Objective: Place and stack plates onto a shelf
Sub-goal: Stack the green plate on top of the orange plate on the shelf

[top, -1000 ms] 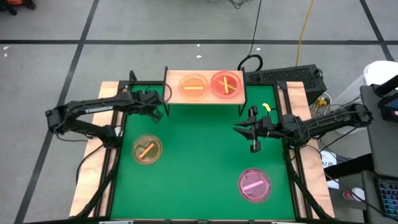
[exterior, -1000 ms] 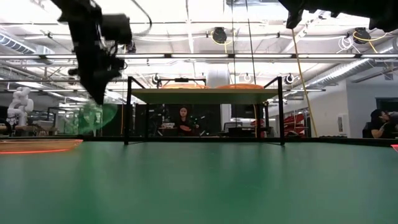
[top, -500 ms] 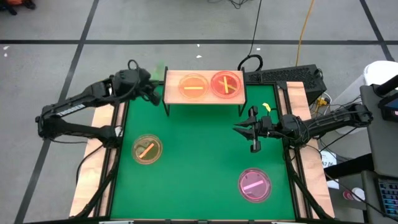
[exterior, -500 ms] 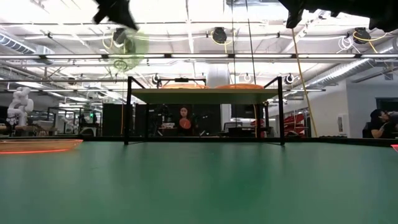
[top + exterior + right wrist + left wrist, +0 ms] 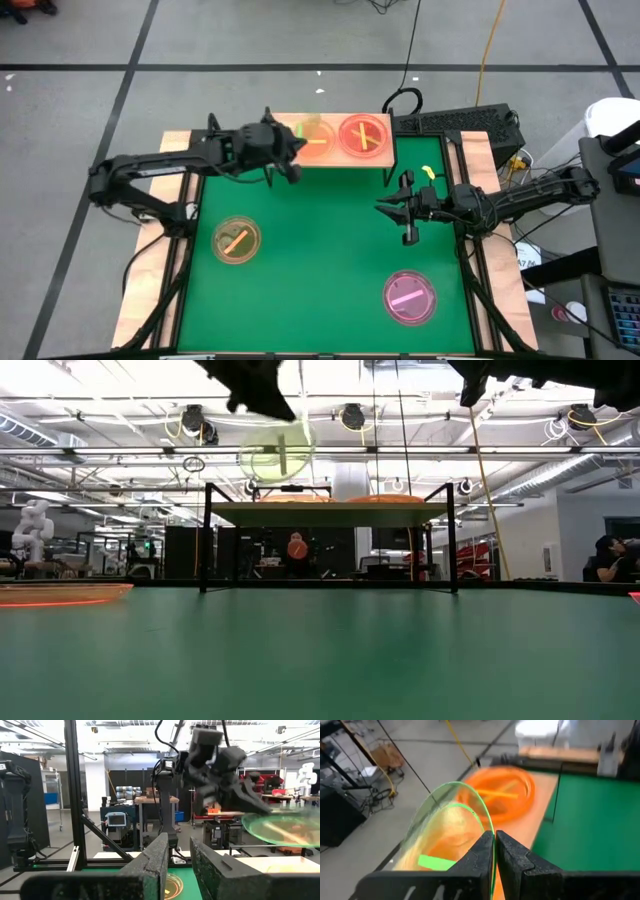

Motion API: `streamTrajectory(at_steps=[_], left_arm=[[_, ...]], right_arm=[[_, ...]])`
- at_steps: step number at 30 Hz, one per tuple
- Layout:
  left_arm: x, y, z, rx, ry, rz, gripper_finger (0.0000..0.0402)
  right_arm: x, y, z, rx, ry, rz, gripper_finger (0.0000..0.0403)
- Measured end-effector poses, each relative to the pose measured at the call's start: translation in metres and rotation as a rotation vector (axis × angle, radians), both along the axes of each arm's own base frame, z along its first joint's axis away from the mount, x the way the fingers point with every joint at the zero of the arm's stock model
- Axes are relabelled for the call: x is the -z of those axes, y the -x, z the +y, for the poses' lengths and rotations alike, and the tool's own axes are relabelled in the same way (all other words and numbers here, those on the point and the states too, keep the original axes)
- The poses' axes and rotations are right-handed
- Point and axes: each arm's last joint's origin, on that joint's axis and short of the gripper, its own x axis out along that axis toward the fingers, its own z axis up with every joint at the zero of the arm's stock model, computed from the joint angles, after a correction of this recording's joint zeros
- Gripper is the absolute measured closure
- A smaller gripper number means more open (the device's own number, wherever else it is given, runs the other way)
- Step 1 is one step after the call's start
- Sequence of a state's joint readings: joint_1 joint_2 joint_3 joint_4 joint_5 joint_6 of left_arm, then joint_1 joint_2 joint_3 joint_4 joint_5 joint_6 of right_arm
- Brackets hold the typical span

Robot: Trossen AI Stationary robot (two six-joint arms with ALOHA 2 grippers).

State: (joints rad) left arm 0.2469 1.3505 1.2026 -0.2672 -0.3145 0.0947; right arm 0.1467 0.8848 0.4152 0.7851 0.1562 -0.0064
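Now left hand clenched on green plate rim above shelf left end; level plate, lower gently onto amber plate.

Both arms are dark, nearly black, built of slim straight links joined by bulkier rounded joint housings. The left arm carries small pale lettering along its forearm link. The right arm has thin black cables looped along its links. Each ends in a two-finger gripper of matte black plastic. The left gripper has thick, blocky fingers with a coarse, grainy surface and chamfered tips. The right gripper has flat, angular fingers of the same rough black material.
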Motion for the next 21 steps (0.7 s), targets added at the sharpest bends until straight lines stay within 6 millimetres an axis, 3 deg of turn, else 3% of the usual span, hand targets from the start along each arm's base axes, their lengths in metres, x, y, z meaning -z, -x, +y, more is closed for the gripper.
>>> streamTrajectory(at_steps=[7, 16, 21], left_arm=[[0.023, -0.023, 0.005, 0.014, -0.014, 0.057, 0.0378], [0.027, -0.029, 0.007, 0.032, -0.054, 0.07, 0.0376], [0.027, -0.029, 0.007, 0.032, -0.054, 0.071, 0.0348]], right_arm=[[0.0, 0.0, 0.0, 0.001, 0.005, 0.005, 0.0339], [0.0, 0.0, 0.0, 0.001, 0.005, 0.005, 0.0339], [0.0, 0.0, 0.0, 0.001, 0.005, 0.005, 0.0339]])
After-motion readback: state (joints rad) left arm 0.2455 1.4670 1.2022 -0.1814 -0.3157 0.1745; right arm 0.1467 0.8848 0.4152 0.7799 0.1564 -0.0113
